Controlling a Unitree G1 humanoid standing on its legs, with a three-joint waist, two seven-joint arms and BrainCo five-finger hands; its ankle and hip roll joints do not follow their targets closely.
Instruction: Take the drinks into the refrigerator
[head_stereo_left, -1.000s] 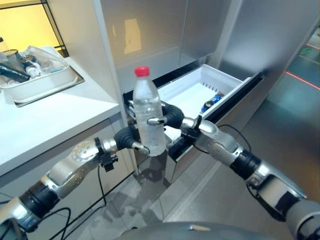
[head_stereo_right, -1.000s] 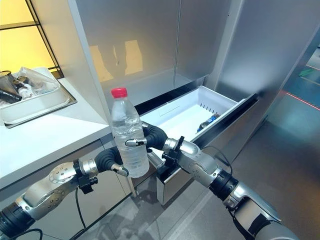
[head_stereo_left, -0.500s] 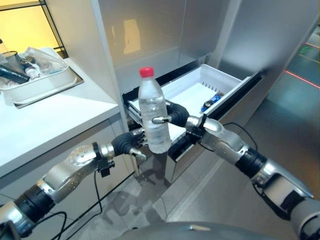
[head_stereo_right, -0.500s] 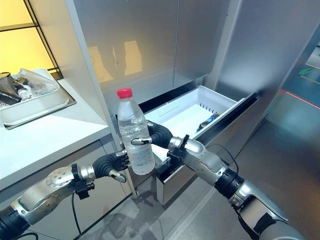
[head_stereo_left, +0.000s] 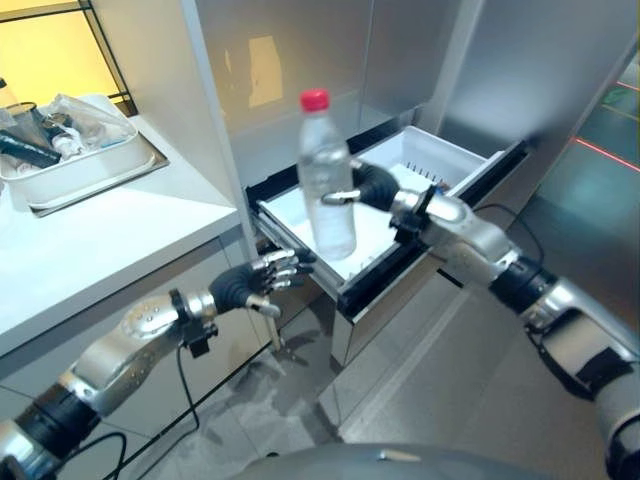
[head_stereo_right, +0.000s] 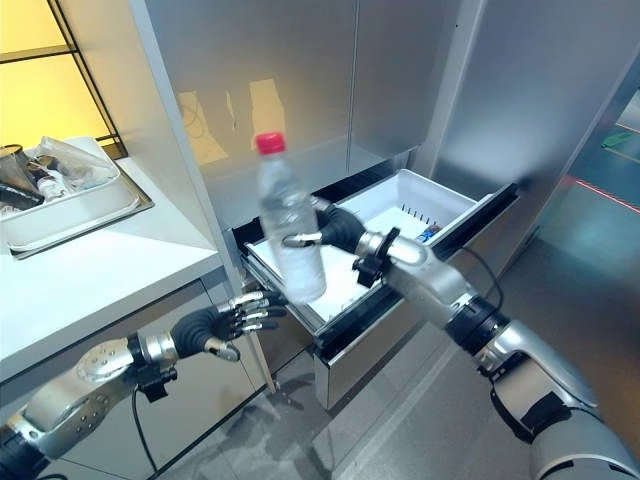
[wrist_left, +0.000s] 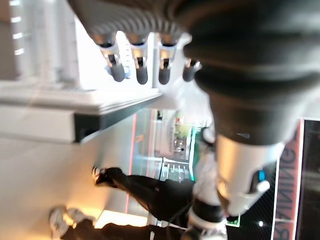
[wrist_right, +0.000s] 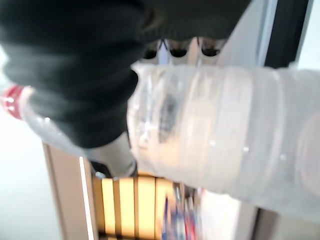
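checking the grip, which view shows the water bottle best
The left eye view: the whole water bottle, red cap to base, in the right hand over the open drawer. Right eye matches; right wrist shows its blurred side.

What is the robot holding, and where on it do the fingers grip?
The right hand holds a water bottle around its middle; the left hand holds nothing.

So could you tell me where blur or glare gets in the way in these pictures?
Right wrist view: the water bottle is smeared and out of focus. Right eye view: the bottle is slightly motion-blurred in the right hand. Left eye view: warm light patches reflect on the refrigerator door.
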